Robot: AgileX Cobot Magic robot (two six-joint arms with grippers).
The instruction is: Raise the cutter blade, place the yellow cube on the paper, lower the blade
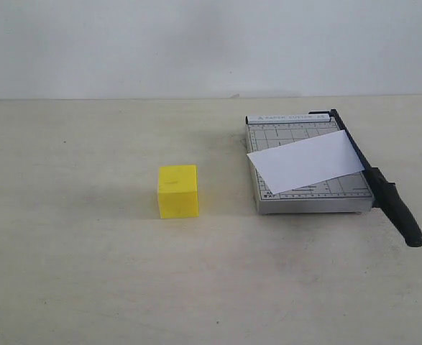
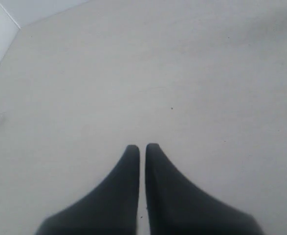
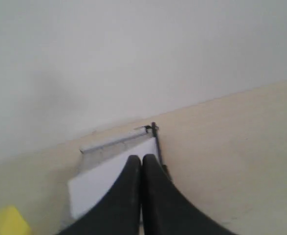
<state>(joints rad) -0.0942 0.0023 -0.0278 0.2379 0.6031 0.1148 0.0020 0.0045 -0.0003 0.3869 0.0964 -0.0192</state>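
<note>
The yellow cube (image 1: pixel 178 191) stands on the table left of the grey gridded board (image 1: pixel 308 195). The white paper (image 1: pixel 305 161) lies askew across the board. The black cutter blade (image 1: pixel 372 176) lies flat along the board's right edge, its thick handle (image 1: pixel 402 215) overhanging toward the front. Neither gripper shows in the exterior view. My left gripper (image 2: pixel 142 146) is shut over bare table. My right gripper (image 3: pixel 142 157) is shut, hanging above the table with the paper (image 3: pixel 97 181), the blade (image 3: pixel 156 142) and a corner of the cube (image 3: pixel 6 221) beyond it.
The beige table (image 1: pixel 88 273) runs back to a white wall (image 1: pixel 196 43). In the left wrist view the table's edge (image 2: pixel 9 17) meets the wall at the far corner.
</note>
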